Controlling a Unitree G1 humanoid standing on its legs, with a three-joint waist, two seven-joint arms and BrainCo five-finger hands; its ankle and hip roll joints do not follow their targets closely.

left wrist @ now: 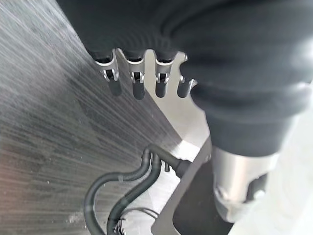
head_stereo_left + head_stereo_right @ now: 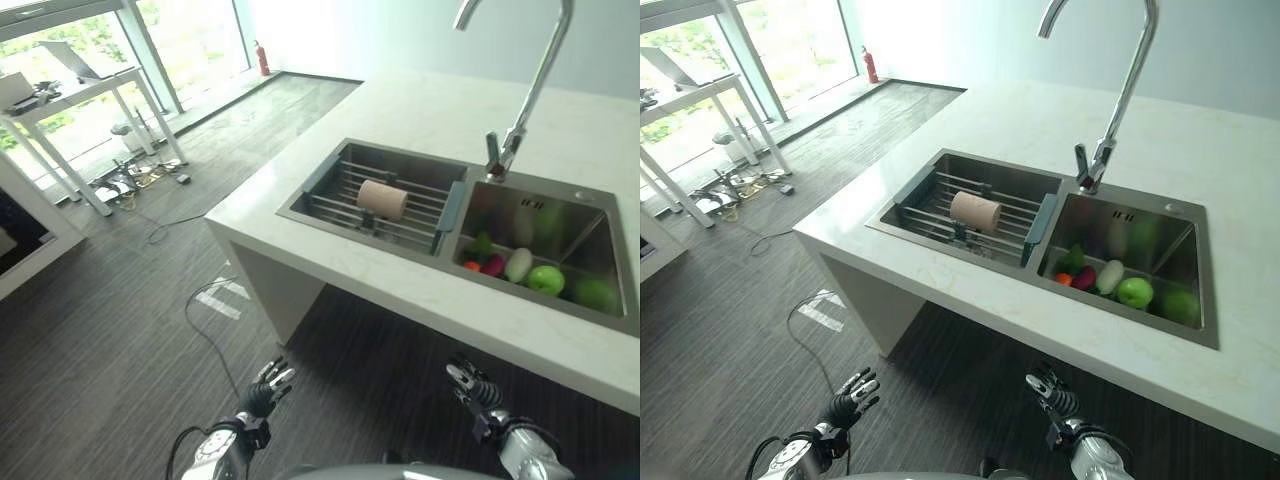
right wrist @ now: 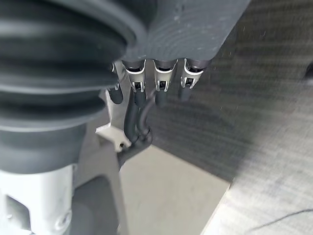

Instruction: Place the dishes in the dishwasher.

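Both hands hang low, left hand (image 2: 268, 385) and right hand (image 2: 470, 382), fingers relaxed, empty. The cup (image 2: 382, 199) on the sink rack (image 2: 345, 205) looks light, rigid, probably fragile; grasp its side.

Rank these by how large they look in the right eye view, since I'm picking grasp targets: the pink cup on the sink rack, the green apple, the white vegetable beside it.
1. Pink cup, lying on its side on the rack: largest.
2. Green apple.
3. White vegetable: close to the apple, so their order is unsure.
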